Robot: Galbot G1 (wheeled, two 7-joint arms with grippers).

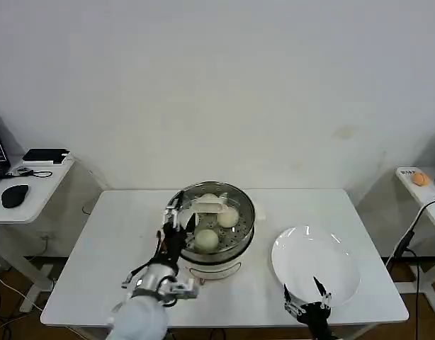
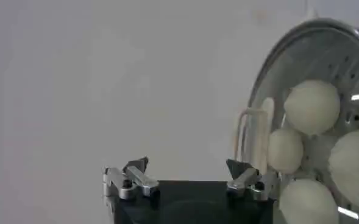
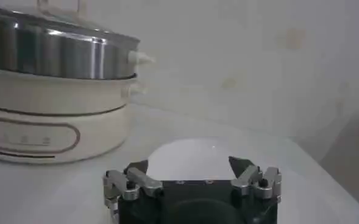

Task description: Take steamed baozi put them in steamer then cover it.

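No legible txt, labels or nos. anywhere.

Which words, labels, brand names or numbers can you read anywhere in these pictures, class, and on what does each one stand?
None can be read.
Steamer: faint marks on its white base in the right wrist view, too blurred to read.
White plate, table, left gripper and right gripper: no lettering visible.

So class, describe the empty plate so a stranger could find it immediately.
Start at the white table and find the round shiny stainless-steel steamer pot at its centre. On the robot's right of it lies a flat round white plate, the only dish holding nothing.
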